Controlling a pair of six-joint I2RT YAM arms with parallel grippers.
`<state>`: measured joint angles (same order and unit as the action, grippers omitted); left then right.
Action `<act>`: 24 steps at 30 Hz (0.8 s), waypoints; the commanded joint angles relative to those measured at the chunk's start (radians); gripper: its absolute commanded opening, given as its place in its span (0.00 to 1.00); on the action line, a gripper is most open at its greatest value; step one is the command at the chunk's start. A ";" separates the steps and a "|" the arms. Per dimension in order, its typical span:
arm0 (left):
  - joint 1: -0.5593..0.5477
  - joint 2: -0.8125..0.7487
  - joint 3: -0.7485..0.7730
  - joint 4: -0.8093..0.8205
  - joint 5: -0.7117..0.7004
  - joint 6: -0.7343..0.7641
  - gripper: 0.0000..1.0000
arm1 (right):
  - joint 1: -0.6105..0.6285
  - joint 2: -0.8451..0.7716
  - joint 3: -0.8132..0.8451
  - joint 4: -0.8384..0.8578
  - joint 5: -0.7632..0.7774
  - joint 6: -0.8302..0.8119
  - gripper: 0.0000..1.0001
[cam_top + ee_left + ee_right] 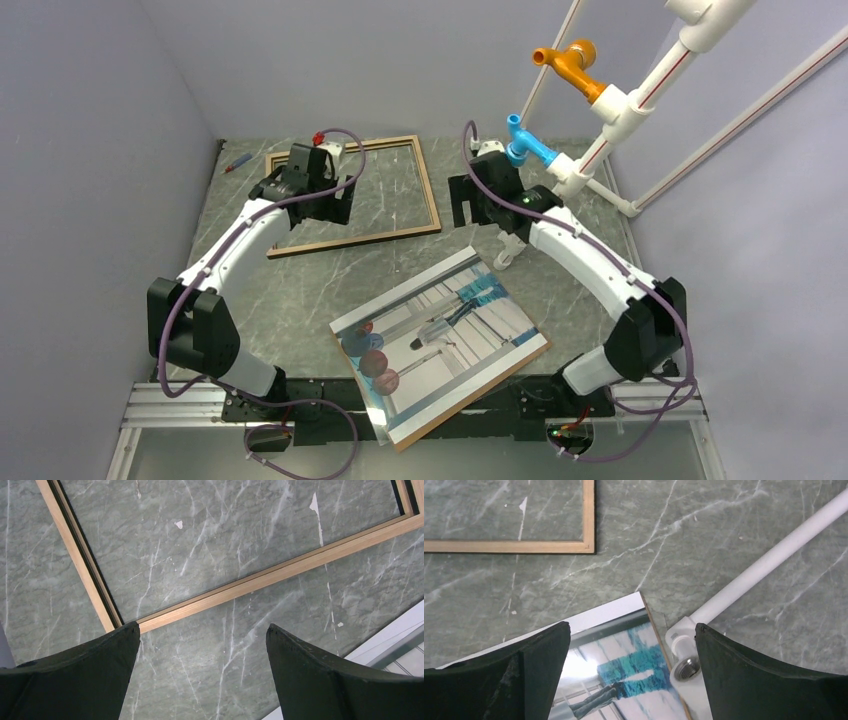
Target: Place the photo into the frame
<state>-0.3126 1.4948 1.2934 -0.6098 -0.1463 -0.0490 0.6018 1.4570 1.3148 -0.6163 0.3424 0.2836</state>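
Photo (440, 340) lies picture-side up on the table (300, 300) near the arm bases, apart from the frame (380, 238). Bare table shows inside the frame. The left claw (202, 630) over a frame corner and the right claw (633, 630) over the photo's corner are wide, holding nothing.

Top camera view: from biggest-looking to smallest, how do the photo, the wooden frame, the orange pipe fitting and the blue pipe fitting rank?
1. photo: looks largest, though it lies nearer the camera than the frame, so this is unsure.
2. frame.
3. orange fitting.
4. blue fitting.
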 commanded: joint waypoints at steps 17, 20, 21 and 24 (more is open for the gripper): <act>0.027 0.021 0.021 0.004 0.039 -0.027 0.99 | -0.136 0.213 0.213 -0.171 -0.481 -0.127 0.97; 0.040 0.021 0.023 0.004 0.061 -0.036 0.99 | -0.132 0.213 0.222 -0.188 -0.529 -0.128 0.97; 0.047 0.021 0.023 0.005 0.072 -0.039 0.99 | -0.124 0.212 0.225 -0.191 -0.544 -0.132 0.97; 0.061 0.022 0.023 0.005 0.092 -0.047 0.99 | -0.089 0.215 0.235 -0.221 -0.588 -0.161 0.97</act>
<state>-0.2729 1.5105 1.2934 -0.6109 -0.1001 -0.0727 0.4808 1.6703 1.4937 -0.7891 -0.1612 0.1593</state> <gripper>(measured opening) 0.992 0.968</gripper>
